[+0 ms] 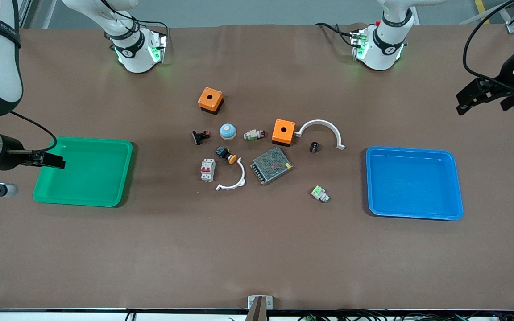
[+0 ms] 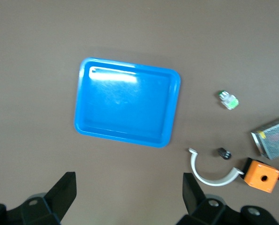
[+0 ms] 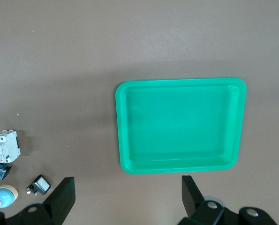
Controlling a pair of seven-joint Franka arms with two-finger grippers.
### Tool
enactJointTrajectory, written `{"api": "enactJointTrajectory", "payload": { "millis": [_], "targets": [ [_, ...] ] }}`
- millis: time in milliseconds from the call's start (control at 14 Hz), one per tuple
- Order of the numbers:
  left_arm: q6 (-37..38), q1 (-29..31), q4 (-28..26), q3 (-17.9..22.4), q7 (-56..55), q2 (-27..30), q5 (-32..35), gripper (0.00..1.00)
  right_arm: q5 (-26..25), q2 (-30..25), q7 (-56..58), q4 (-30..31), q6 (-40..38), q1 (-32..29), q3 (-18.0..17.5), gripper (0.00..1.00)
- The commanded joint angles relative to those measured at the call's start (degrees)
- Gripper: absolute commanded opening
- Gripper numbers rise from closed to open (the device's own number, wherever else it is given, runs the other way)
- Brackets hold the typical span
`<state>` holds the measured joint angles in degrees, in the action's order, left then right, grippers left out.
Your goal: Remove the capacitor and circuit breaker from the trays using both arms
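The capacitor (image 1: 314, 147), a tiny black cylinder, lies on the table under a white arc, between an orange box and the blue tray (image 1: 413, 151); it also shows in the left wrist view (image 2: 224, 153). The breaker (image 1: 208, 170), a white block with red levers, lies beside another white arc; the right wrist view shows it too (image 3: 4, 146). My left gripper (image 1: 464, 101) is open and empty, up over bare table by the blue tray (image 2: 125, 103). My right gripper (image 1: 47, 159) is open and empty, up over the outer edge of the green tray (image 1: 83, 196).
Mid-table lie two orange boxes (image 1: 210, 100) (image 1: 283, 132), a metal mesh power supply (image 1: 271, 166), a blue dome (image 1: 228, 131), a push button with orange cap (image 1: 225, 154), small switch parts (image 1: 255, 134) (image 1: 200, 137), a white-and-green block (image 1: 320, 194) and two white arcs (image 1: 321, 129) (image 1: 232, 180).
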<state>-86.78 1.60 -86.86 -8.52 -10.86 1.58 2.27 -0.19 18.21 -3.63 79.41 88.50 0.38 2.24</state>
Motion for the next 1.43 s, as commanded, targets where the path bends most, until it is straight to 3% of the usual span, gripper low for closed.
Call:
{"api": "enactJointTrajectory", "payload": {
  "millis": [0,857,1357],
  "targets": [
    [-0.58,-0.37,-5.41,0.43,0.49,4.64,-1.48,1.00,0.89,-0.98,0.47,0.56,-1.31,-0.99,-1.01,1.00],
    [0.38,-0.37,-6.66,0.70,0.75,6.94,-3.59,1.00,0.89,-19.16,3.63,21.04,7.47,-1.52,-1.01,1.00],
    [-0.05,-0.46,-5.25,0.43,0.58,6.33,-3.23,1.00,0.89,-26.02,3.63,25.53,7.13,-1.61,-1.10,1.00]
  ]
}}
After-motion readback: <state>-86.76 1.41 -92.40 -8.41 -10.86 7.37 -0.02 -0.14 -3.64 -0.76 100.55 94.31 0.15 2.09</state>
